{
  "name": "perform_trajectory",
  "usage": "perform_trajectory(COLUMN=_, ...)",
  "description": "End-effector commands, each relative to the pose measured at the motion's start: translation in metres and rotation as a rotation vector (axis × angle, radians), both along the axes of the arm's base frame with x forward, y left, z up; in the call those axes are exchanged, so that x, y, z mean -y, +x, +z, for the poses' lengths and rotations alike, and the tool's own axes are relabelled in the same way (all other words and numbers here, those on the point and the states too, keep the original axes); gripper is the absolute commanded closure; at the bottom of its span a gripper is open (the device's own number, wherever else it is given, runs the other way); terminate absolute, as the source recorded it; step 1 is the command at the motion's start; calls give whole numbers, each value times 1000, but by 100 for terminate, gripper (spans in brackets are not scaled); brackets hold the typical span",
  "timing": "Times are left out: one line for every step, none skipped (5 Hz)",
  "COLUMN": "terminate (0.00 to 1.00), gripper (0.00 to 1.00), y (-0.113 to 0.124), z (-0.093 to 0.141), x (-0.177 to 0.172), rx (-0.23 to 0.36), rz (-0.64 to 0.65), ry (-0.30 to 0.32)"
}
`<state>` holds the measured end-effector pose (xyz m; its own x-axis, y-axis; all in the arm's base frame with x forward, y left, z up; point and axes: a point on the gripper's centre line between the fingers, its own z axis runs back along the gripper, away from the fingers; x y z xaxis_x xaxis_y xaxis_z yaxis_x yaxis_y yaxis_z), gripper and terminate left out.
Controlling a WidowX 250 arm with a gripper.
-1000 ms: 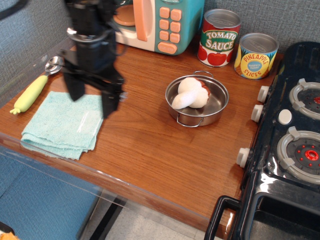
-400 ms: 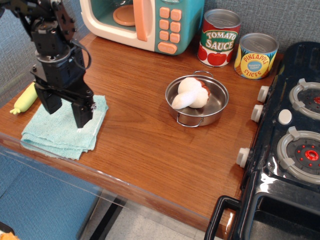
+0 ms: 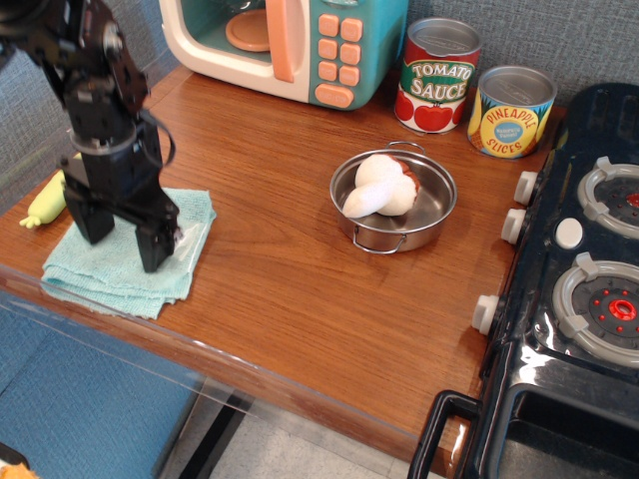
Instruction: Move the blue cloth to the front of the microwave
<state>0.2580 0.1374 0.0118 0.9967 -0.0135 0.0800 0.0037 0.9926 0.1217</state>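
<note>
The blue cloth [image 3: 135, 277] lies folded flat at the table's front left corner. My black gripper [image 3: 118, 238] stands over the cloth's middle, open, with its two fingertips down on or just above the cloth; I cannot tell if they touch. The microwave [image 3: 290, 45] sits at the back of the table, cream front, teal body, peach handle and buttons, orange plate inside. Bare wood lies in front of it.
A steel pot [image 3: 395, 203] with white items inside stands mid-table. A tomato sauce can [image 3: 437, 75] and a pineapple can [image 3: 511, 111] stand at the back right. A black stove [image 3: 579, 289] fills the right side. A yellow-handled spoon [image 3: 48, 200] lies left of the cloth.
My gripper has moved left and down from in front of the microwave to over the cloth's middle. The cloth has not moved.
</note>
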Motion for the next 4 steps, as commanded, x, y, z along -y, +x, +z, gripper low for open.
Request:
perform_trajectory(terminate=0, gripper=0, y=41, z=-14, x=-1, rx=22, rz=-62, ry=-16)
perform_trajectory(terminate=0, gripper=0, y=88, z=-7, x=6, rx=99, rz=-96, ry=-50)
perform_trajectory(terminate=0, gripper=0, y=130, z=-3, x=24, rx=145, rz=-154, ry=-86)
perform_trajectory(terminate=0, gripper=0, y=155, z=-11, x=38, rx=144, rz=-186, ry=-109)
